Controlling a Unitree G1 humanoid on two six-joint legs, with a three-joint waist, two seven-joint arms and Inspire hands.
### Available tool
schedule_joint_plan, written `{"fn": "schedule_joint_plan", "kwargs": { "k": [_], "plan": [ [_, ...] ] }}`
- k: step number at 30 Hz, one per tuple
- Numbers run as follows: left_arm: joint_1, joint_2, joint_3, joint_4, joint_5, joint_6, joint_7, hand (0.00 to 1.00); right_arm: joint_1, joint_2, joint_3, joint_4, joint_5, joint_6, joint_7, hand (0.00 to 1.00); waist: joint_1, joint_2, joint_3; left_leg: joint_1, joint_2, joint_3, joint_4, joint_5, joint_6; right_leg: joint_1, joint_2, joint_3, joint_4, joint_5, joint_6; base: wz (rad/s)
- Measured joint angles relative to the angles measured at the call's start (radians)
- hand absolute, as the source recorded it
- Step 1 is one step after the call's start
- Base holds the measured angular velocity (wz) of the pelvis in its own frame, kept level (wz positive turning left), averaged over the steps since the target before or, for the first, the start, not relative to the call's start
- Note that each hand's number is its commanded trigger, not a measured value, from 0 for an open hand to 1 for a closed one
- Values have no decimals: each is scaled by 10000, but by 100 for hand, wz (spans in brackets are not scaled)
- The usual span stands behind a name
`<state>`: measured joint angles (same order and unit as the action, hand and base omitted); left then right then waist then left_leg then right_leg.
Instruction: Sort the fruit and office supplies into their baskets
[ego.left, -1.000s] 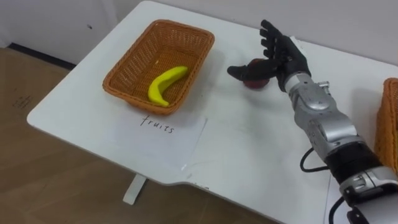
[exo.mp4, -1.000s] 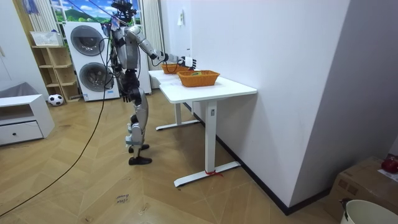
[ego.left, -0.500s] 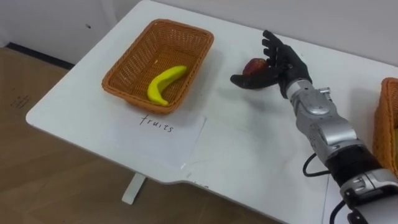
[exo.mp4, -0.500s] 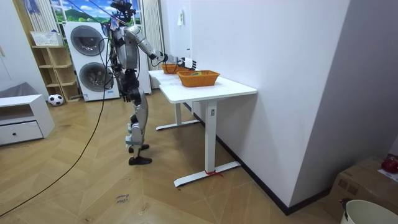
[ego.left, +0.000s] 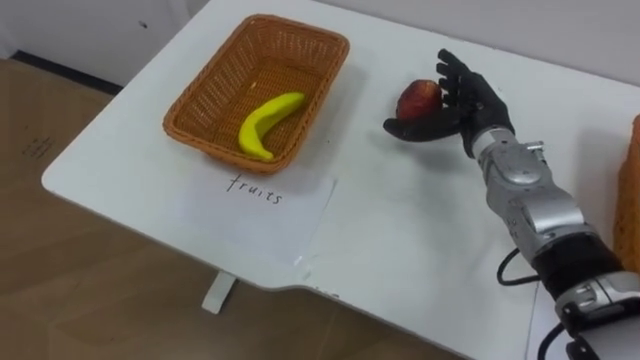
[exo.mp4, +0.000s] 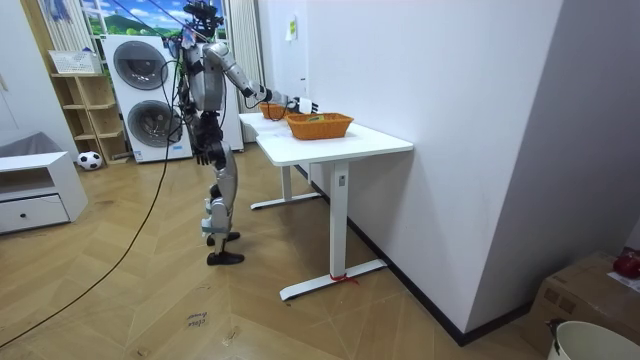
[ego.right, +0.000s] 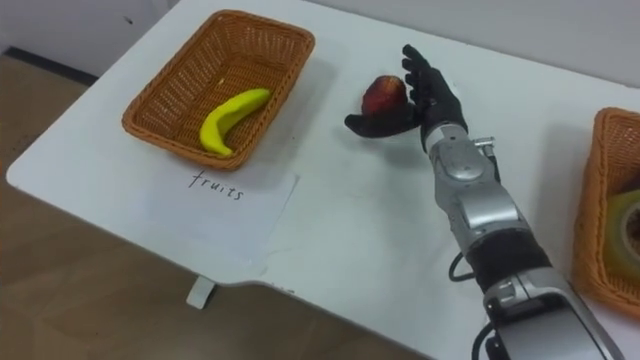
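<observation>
Red apple (ego.left: 417, 99) is still on the table (ego.left: 400, 230), between the open right hand's (ego.left: 468, 104) thumb and fingers; the far-left-corner fruit basket (ego.left: 200, 105) comes next.

Yellow banana (ego.left: 270, 124), red apple (ego.left: 416, 98), orange basket (ego.left: 212, 78)

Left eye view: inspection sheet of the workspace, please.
Surface: white table, no spills seen.
Job's things: banana in the fruit basket; apple to the right of that basket; second basket at the table's right edge, holding a yellowish item.
Clutter: hand-lettered paper sheet in front of the fruit basket.
Robot hands: right robot hand is open beside the apple.
Cables: nothing seen beyond the robot's own.
Surroundings: wood floor.
</observation>
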<state>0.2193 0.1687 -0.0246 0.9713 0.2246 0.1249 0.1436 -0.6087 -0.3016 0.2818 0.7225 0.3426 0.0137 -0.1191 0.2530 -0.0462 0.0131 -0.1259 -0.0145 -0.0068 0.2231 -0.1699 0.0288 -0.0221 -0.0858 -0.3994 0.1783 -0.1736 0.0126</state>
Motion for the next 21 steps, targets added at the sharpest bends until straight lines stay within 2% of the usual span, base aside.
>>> {"fn": "schedule_joint_plan", "kwargs": {
  "k": [3, 6, 9, 10, 17, 21],
  "plan": [
    [-107, -15, -94, 0, -97, -3, 22, 0, -1, -59, -1, 43, -9, -21, -24, 0, 6, 75, 56, -154, 2, 9, 17, 10, 5, -184, -22, -18, 79, 0, 0, 0],
    [-195, -13, -241, -1, -240, 0, 27, 0, -80, -106, -3, 147, -445, -351, -110, 0, -35, 102, 78, -356, -2, 17, 63, 17, 10, -371, -10, 1, 81, 0, 0, 0],
    [-314, -13, -379, 1, -406, -16, 38, 0, -299, -211, -1, 503, -851, -430, -155, 0, -16, 104, 86, -388, 1, 11, 73, 18, 8, -405, -8, 15, 81, 0, 0, 0],
    [-358, -8, -496, 0, -496, -25, 54, 0, -443, -217, 0, 708, -861, -483, -216, 0, -18, 110, 122, -394, 1, 9, 72, 19, 7, -409, -7, 2, 81, 0, 0, 0],
    [-680, 12, -780, 44, -810, -87, 32, 0, -838, -233, -2, 1140, -962, -773, -528, 0, -9, -1, 216, -697, 9, 7, 136, 59, 3, -684, 2, -22, 102, 29, -44, 0],
    [-982, 13, -780, 328, -1345, -238, 20, 0, -836, -219, 0, 1303, -1097, -893, -525, 0, -4, -15, 224, -704, 6, 8, 141, 59, 5, -684, -1, -32, 100, 33, -45, 0]
  ]
}}
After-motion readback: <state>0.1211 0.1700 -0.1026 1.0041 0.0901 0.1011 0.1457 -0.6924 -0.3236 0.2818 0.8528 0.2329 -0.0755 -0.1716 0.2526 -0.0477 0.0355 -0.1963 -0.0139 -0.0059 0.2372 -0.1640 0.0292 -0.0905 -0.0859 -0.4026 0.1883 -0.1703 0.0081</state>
